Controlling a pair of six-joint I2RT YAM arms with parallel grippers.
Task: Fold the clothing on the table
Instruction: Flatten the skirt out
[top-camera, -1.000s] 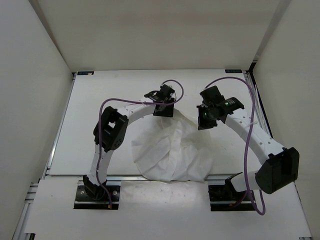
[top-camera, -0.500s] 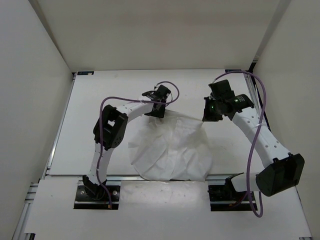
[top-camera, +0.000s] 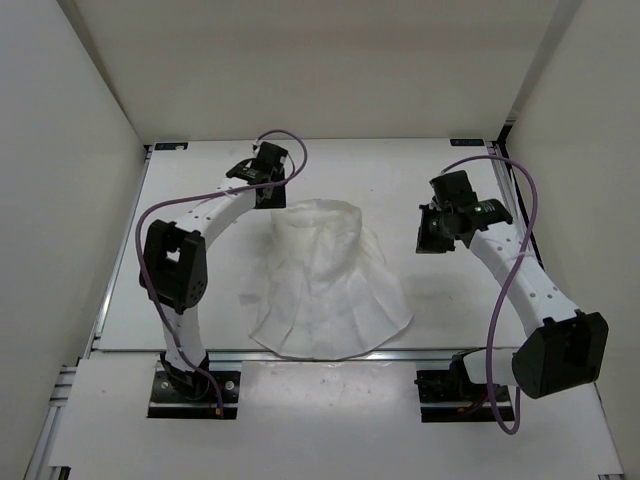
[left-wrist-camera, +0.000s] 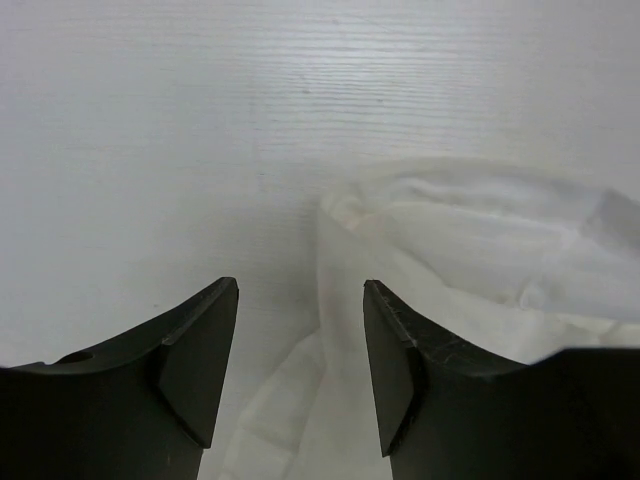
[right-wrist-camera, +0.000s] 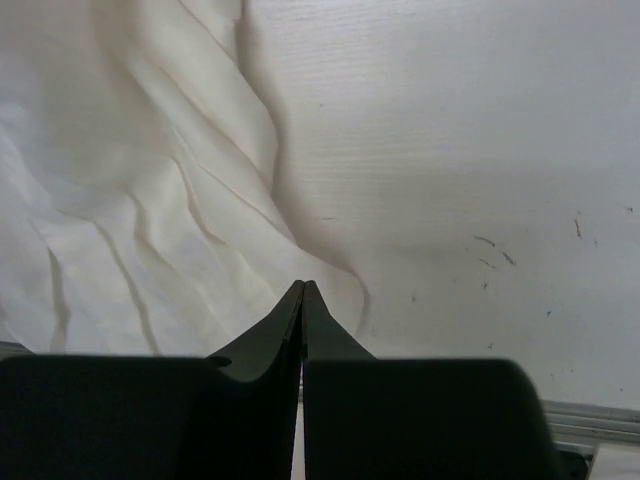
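We are hovering the left tool (left-wrist-camera: 300, 290), jaws parted and empty, over the far-left corner of the white garment (top-camera: 325, 290) lying on the surface (top-camera: 380, 180) toward its near edge, the right tool (right-wrist-camera: 303, 290) closed on nothing at its right, and we judge pinching one layer squarely best.

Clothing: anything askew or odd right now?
Yes. The clothing lies unfolded and creased, fanned out like a skirt. Its far end is bunched up, and its near hem reaches the front edge of the table.
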